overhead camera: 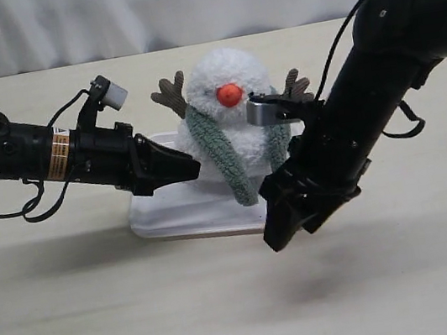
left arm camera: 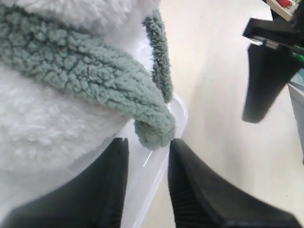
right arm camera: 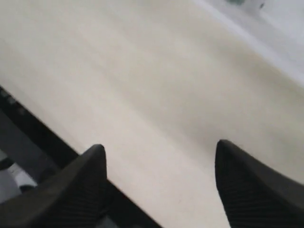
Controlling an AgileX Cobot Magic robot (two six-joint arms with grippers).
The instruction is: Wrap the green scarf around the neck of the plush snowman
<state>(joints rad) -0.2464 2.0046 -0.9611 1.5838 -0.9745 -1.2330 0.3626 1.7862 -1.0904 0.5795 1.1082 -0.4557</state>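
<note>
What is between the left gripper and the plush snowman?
The end of the green scarf hangs there, over the rim of the white tray; the left wrist view shows it.

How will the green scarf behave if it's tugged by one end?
Probably floppy: the scarf droops over the snowman and its tip curls under. Likely light and grippy, given its fuzzy pile. A tug might drag or tip the soft snowman.

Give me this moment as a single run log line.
green scarf: draped on plush snowman, ends hanging in front | left end effector: open at a scarf end | right end effector: open, empty, above table
</note>
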